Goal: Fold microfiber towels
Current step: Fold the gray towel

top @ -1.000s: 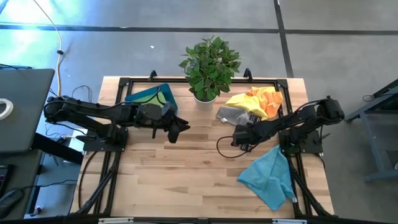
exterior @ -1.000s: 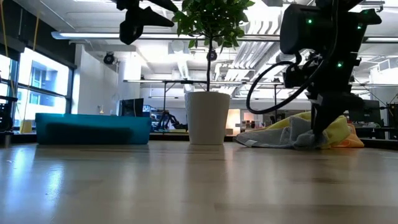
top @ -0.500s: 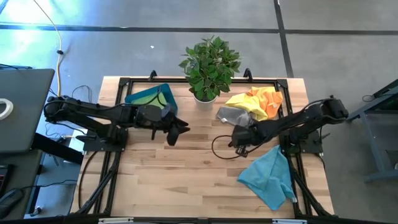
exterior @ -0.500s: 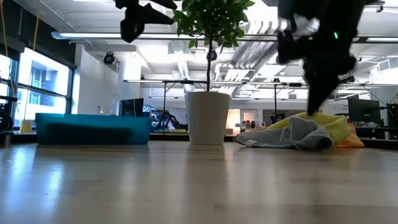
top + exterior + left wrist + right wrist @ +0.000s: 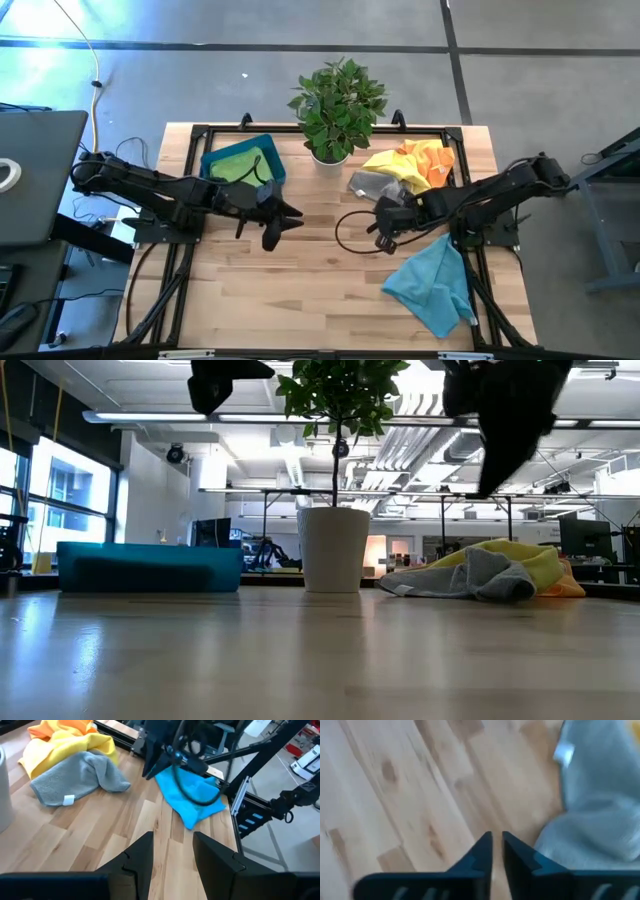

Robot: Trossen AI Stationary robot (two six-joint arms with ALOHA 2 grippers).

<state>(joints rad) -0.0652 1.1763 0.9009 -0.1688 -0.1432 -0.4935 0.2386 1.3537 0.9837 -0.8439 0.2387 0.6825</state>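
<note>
A grey towel [image 5: 372, 183] lies crumpled at the far right of the table, against a yellow and orange heap [image 5: 418, 160]. A teal-blue towel [image 5: 432, 285] lies spread near the right front corner. A lime green towel [image 5: 238, 162] sits in the blue tray [image 5: 207, 163] at the far left. My right gripper [image 5: 385, 238] hangs above bare wood just in front of the grey towel [image 5: 590, 810], its fingers [image 5: 482, 847] a narrow slit apart with nothing between them. My left gripper [image 5: 172, 855] stands open and empty over the table's middle left [image 5: 274, 224].
A potted plant [image 5: 335, 105] in a white pot [image 5: 333, 550] stands at the far middle. A black cable loop [image 5: 350, 232] hangs by my right arm. Bare wood lies across the table's middle and front left. Black frame rails run along both sides.
My right gripper has risen from the near edge of the grey towel, well clear of the table, turning as it went; the towel stays lying where it was. My left gripper has swung a little toward the near edge and rolled, uncovering the tray.
</note>
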